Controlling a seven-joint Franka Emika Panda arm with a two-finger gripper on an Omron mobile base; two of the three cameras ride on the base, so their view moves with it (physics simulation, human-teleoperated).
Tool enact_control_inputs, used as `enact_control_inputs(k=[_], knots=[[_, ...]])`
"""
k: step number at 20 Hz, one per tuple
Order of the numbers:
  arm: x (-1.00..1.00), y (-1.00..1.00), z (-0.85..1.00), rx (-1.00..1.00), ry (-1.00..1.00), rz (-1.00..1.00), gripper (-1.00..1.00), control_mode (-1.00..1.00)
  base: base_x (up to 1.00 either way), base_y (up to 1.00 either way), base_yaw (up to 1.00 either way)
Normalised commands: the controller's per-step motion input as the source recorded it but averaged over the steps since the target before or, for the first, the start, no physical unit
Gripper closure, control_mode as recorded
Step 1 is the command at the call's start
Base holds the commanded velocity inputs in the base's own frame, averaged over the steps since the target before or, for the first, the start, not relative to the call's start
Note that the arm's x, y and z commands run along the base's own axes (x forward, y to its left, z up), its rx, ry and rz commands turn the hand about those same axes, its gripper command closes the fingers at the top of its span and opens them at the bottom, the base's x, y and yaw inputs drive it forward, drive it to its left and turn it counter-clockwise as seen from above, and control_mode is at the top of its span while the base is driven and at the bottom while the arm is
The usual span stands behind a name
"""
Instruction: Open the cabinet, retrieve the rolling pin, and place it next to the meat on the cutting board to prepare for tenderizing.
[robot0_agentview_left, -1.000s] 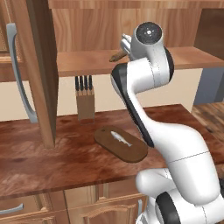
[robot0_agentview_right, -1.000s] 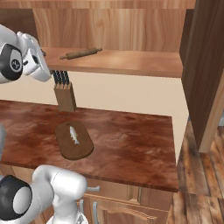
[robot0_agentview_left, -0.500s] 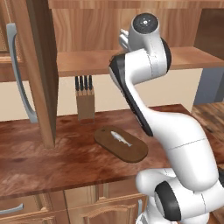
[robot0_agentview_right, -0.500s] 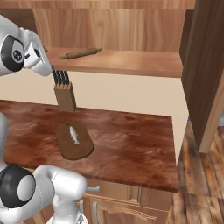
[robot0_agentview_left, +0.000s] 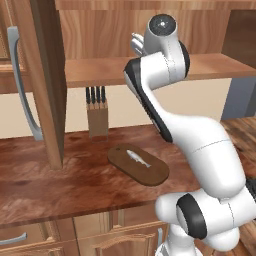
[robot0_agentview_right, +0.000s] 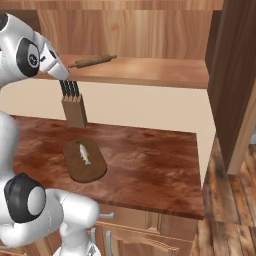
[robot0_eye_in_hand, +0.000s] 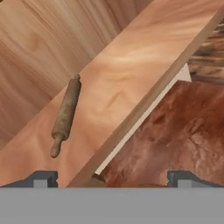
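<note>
The arm has risen and swung toward the open cabinet (robot0_agentview_left: 45, 80), so the reach for the rolling pin (robot0_eye_in_hand: 64, 114) is starting. The gripper (robot0_eye_in_hand: 111, 177) hangs above the shelf's near edge, fingers (robot0_eye_in_hand: 42, 178) spread wide and empty. The pin lies flat on the shelf, long axis running left-right along it, angled slightly. The meat (robot0_agentview_right: 84, 153) rests on the cutting board (robot0_agentview_right: 92, 170) on the bench below

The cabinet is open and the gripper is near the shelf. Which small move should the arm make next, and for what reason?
Probably advance the open gripper toward the rolling pin and line up its jaws across the rod. The pin lies free on the cabinet shelf, apart from the gripper, with nothing held yet. The meat waits on the cutting board below.
</note>
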Motion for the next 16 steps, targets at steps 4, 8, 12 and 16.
enact_control_inputs(k=[4,8,12,16], knots=[[0.33,0.01,0.00,-0.14,0.03,0.09,-1.00,-1.00,0.00,0.00,0.00],[0.29,0.01,0.00,-0.11,0.03,0.07,-1.00,-1.00,0.00,0.00,0.00],[0.08,0.00,0.00,-0.01,0.00,0.03,-1.00,-1.00,0.00,0.00,0.00],[0.32,0.00,0.00,0.00,0.02,0.01,-1.00,-1.00,0.00,0.00,0.00]])
